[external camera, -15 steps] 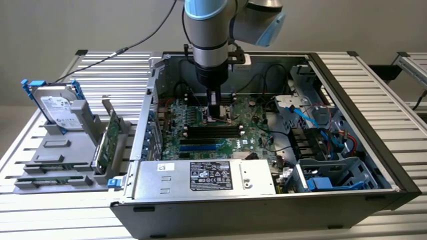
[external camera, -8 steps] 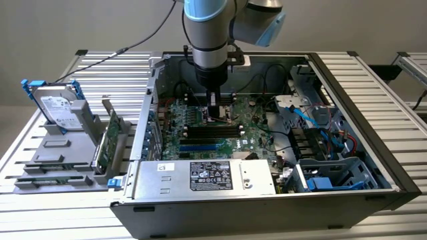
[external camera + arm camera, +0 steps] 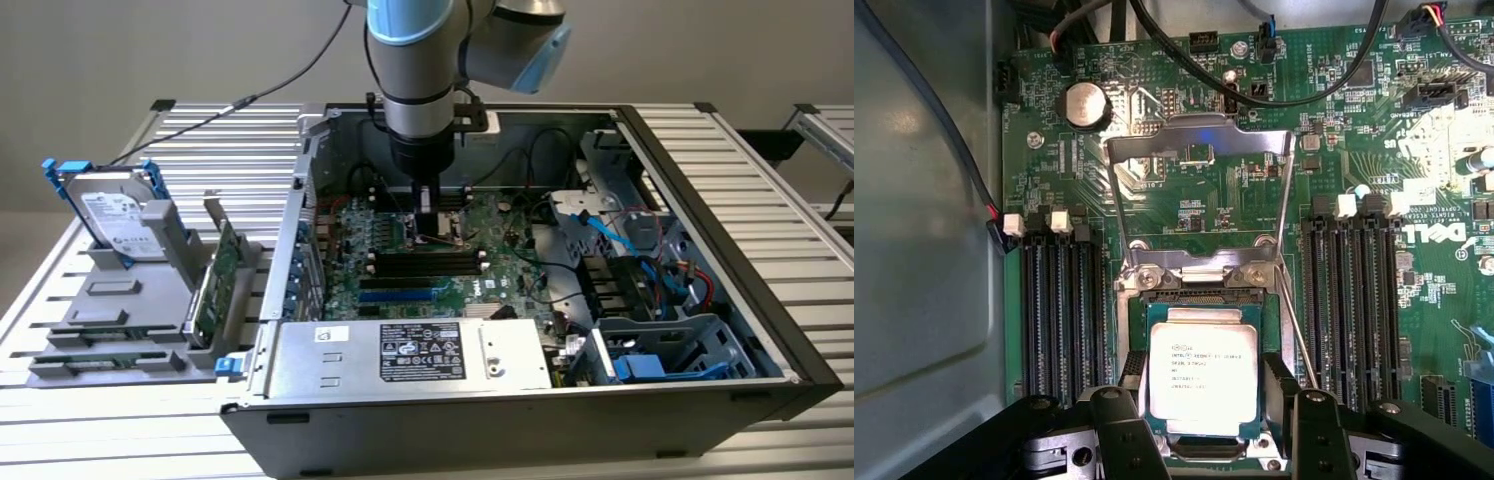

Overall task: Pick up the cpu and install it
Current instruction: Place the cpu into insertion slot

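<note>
The cpu [image 3: 1201, 375], a small square chip with a silver-grey printed top, lies flat in the motherboard socket. My gripper [image 3: 1204, 408] is directly over it, and its black fingers [image 3: 1129, 390] stand open at the chip's two opposite sides. The socket's metal load plate [image 3: 1199, 150] stands swung open beyond the chip. In the exterior view my gripper [image 3: 430, 228] reaches down into the open computer case [image 3: 694, 200], low over the green motherboard [image 3: 400, 275].
Black memory slots [image 3: 1059, 310] flank the socket on both sides, and a thin retention lever [image 3: 1294, 320] runs beside it. Black cables [image 3: 1284, 80] cross above. The silver power supply [image 3: 414, 352] sits at the case's front. A hard drive [image 3: 114, 210] stands in a grey rack outside.
</note>
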Controlling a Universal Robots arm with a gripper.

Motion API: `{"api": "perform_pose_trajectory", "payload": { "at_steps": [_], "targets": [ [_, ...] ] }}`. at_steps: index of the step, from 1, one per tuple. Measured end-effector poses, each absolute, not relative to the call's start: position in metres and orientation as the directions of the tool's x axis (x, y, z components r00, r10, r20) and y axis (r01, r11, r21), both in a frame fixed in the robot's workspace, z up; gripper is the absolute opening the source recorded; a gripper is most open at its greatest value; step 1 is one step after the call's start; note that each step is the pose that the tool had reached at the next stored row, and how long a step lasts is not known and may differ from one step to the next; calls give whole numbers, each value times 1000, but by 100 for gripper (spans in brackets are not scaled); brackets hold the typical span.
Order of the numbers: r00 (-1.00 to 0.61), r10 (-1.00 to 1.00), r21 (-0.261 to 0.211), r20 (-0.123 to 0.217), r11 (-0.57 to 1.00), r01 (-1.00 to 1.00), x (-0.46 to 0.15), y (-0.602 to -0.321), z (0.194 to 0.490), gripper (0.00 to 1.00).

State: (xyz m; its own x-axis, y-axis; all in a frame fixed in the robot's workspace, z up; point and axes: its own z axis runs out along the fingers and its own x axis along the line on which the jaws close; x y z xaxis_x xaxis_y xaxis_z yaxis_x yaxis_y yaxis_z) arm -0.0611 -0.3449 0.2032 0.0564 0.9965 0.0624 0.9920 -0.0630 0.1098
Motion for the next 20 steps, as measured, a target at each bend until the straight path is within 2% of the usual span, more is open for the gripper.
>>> {"api": "perform_pose_trajectory", "payload": {
  "at_steps": [20],
  "targets": [
    [56, 997, 112, 57, -63, 992, -61, -345, 201, 55]
  ]
}}
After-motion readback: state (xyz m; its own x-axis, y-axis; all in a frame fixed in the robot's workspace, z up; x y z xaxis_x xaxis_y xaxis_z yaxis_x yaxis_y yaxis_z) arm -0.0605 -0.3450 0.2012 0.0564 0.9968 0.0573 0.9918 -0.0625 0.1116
